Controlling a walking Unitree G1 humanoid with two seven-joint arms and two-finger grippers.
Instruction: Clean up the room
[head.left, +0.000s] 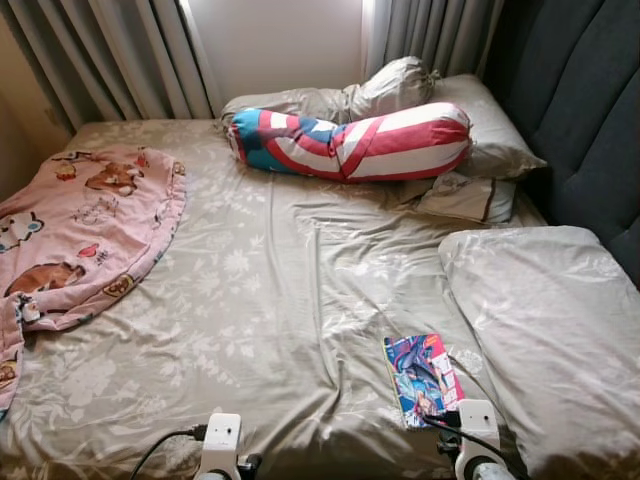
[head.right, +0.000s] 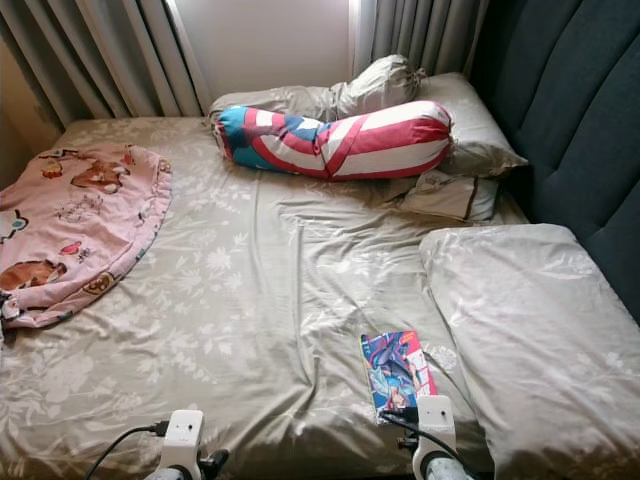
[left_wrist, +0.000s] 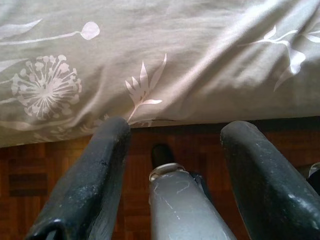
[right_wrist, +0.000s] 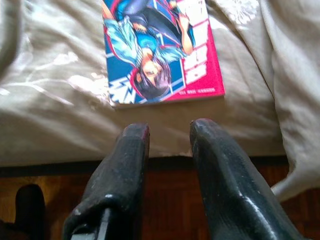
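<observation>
At the bed's near edge, comic book (right_wrist: 160, 50) top cut off, right gripper (right_wrist: 169, 131) slightly parted, left gripper (left_wrist: 175, 132) spread wide.

bed (head.left: 270, 300) | far edge: striped bolster (head.left: 355, 140), pillows (head.left: 480, 120) | left edge: pink blanket (head.left: 80, 230) | right edge: pillow (head.left: 550, 320) | near edge: comic book (head.left: 422, 378)

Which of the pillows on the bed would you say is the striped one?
The long red, white and blue bolster by the window; the other pillows are plain beige.
</observation>
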